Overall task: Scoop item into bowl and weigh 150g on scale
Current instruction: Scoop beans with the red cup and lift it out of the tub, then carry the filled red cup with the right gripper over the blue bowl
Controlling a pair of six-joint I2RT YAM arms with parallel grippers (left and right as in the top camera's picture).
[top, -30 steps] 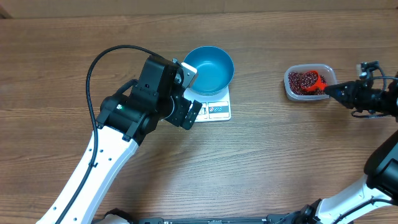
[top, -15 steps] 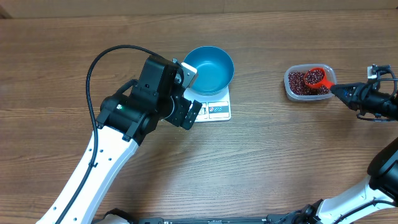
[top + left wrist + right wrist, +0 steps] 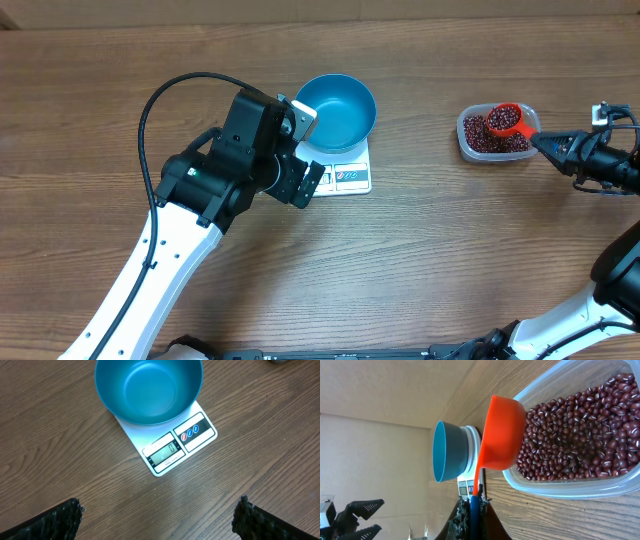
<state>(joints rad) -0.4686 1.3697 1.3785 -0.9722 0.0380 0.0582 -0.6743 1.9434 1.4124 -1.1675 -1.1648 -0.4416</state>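
Note:
The bright blue bowl [image 3: 340, 110] [image 3: 149, 390] stands empty on the white scale [image 3: 352, 178] [image 3: 192, 435]. My left gripper [image 3: 308, 150] [image 3: 160, 517] hovers just in front of the scale, open, with nothing between its fingers. At the right, my right gripper [image 3: 558, 148] [image 3: 475, 510] is shut on the handle of an orange scoop [image 3: 508, 121] [image 3: 502, 432]. The scoop is filled with dark red-brown beans and sits over the clear tub [image 3: 468, 148] [image 3: 570, 487]. More beans [image 3: 480, 132] [image 3: 580, 430] fill the tub. The right wrist view also shows the bowl [image 3: 447, 450] in the distance.
A black cable [image 3: 165, 95] loops up from the left arm, whose body [image 3: 230, 170] covers the scale's left side in the overhead view. A cardboard wall [image 3: 320, 8] runs along the table's back edge. Bare wooden table lies between scale and tub.
The scoop has come up out of the beans with a load and leveled, and the right gripper has drawn slightly to the right. The left arm has not moved.

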